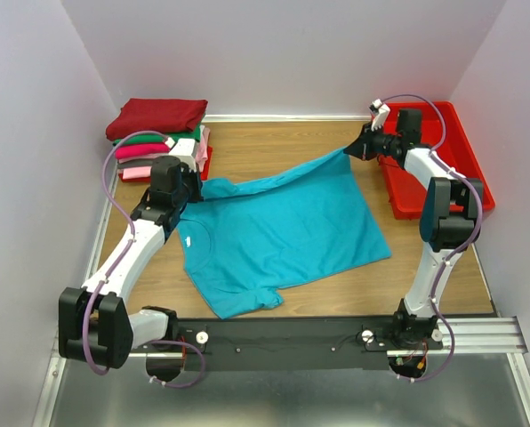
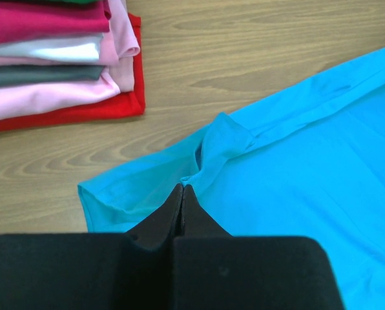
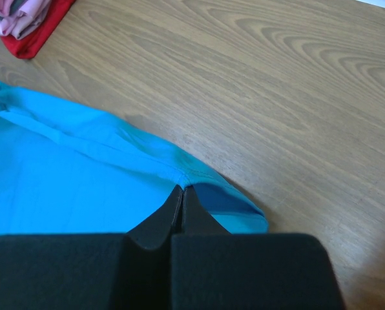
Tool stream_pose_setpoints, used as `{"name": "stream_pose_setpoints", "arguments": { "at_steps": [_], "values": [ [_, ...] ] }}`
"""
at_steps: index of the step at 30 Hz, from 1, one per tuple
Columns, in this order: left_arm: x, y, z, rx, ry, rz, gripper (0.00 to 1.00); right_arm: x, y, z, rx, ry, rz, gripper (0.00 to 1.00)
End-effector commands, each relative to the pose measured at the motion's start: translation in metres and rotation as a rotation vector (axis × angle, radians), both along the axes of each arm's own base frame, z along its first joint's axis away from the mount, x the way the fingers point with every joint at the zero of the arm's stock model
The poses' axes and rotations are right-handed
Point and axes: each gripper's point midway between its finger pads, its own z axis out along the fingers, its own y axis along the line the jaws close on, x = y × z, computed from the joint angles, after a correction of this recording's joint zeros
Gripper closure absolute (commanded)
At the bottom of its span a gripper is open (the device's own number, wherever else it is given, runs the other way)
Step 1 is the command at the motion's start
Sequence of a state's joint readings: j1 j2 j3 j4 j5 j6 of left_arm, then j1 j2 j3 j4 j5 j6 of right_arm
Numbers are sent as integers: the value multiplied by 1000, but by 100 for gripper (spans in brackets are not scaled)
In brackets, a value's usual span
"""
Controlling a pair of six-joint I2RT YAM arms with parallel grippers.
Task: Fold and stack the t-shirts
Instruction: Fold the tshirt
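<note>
Cotton's light and floppy, so my left tool (image 1: 192, 191) and right tool (image 1: 349, 151) are pinched closed on far corners of the teal tee (image 1: 283, 236).

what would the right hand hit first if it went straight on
Beyond the teal t-shirt it pinches, the right hand likely meets bare table wood; depth is unclear.

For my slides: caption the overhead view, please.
Left gripper and right gripper pinch the teal shirt by its far edge, beside stacked shirts.
</note>
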State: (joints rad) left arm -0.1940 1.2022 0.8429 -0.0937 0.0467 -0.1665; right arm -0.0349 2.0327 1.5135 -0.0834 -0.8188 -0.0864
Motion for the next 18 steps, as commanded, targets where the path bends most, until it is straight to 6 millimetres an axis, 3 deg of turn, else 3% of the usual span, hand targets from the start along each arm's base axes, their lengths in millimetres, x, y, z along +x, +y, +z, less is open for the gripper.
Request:
{"name": "stream_pose_setpoints", "arguments": {
  "at_steps": [1, 8, 18],
  "values": [
    [-12, -8, 0, -36, 23, -26, 100, 0, -7, -6, -4, 7, -19, 99],
    [-19, -3, -2, -35, 24, 3, 100, -10, -8, -9, -7, 13, -7, 100],
    [-26, -11, -7, -66, 47, -39, 100, -21, -19, -31, -56, 47, -44, 100]
  ]
}}
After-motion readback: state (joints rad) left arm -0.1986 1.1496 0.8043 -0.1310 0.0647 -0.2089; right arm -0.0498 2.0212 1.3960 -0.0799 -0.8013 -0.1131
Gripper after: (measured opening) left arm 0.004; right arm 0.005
